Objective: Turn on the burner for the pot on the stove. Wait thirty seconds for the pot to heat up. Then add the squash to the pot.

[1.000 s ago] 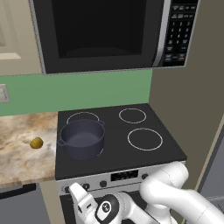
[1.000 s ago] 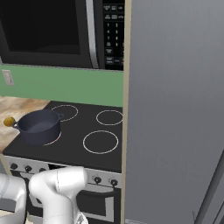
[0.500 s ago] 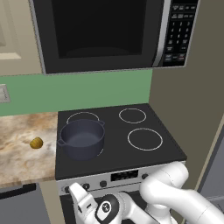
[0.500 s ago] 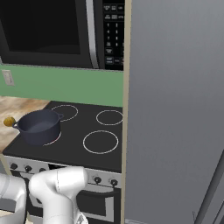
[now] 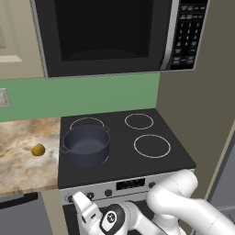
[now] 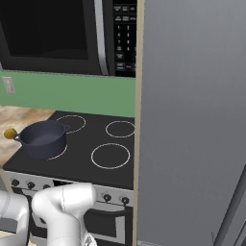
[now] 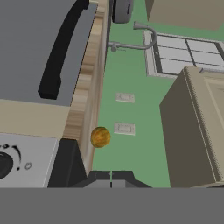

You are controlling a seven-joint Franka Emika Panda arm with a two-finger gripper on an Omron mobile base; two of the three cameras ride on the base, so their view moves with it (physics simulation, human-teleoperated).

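The dark blue-grey pot (image 5: 86, 145) (image 6: 43, 139) stands lidless on the front-left burner (image 6: 61, 152) of the black glass stove (image 5: 128, 160); just a thin arc of that ring shows at the pot's base. The small yellow-olive squash (image 5: 38, 149) (image 6: 9, 133) (image 7: 100, 137) lies on the marble counter left of the stove, apart from the pot. My gripper (image 5: 78, 198) (image 7: 111, 176) is low in front of the stove's silver panel, by its leftmost knob (image 5: 71, 198) (image 7: 3, 164). Its fingertips are together, shut on nothing.
A black microwave (image 5: 105, 34) hangs over the stove. A tall grey cabinet side (image 6: 192, 120) walls off the right. The marble counter (image 5: 20, 160) runs left. The hand view, rolled sideways, shows the green wall with outlets (image 7: 124, 128) and a faucet (image 7: 135, 43) beyond.
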